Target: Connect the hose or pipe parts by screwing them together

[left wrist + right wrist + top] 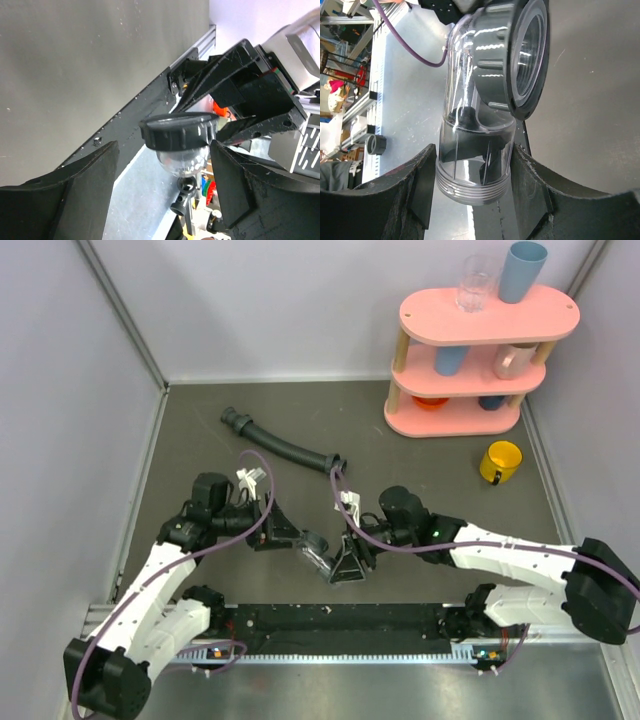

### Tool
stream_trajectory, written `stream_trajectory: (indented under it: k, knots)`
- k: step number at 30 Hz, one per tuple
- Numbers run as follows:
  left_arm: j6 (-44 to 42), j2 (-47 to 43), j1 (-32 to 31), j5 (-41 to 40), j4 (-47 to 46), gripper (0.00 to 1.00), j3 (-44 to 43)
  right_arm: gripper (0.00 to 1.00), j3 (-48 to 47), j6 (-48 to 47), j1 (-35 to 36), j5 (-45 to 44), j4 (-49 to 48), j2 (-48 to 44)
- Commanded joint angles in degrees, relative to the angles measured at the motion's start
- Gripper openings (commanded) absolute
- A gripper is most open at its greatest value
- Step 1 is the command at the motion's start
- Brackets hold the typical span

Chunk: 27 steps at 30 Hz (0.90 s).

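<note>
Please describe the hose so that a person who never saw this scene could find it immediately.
Start from above at the dark table and find the pink shelf in its far right corner. The hose lies flat to the left of that shelf, running diagonally from far left to nearer right. It is black, thick and ribbed with wider cuffs at its ends, unlike the thin smooth purple cables nearby.

The elbow fitting (475,150) is clear glossy plastic, its ring nut (495,65) ribbed dark-grey; the hose (282,445) ribbed matt black.

Top of elbow fitting (470,140) cut off, ring nut (495,65) rim cropped
</note>
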<state>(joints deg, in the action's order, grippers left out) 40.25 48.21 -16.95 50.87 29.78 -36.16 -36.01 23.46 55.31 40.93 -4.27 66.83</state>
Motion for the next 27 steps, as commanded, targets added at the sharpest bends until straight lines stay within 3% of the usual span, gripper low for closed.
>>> stream_trajectory:
  k: [1,16,27]
  knots:
    - [3.7,-2.8,-0.1,5.2,-4.6,0.78,1.4,0.07,-2.2,-0.2,-0.5,1.5,-4.3,0.9]
    - [3.3,-3.6,-0.3,6.0,-4.1,0.72,4.0,0.06,-3.5,-0.9,-0.4,0.8,-4.1,1.9]
    - [7.8,-2.2,-2.6,7.8,-10.5,0.67,6.3,0.06,-3.7,-1.9,-0.4,2.9,-6.1,4.1]
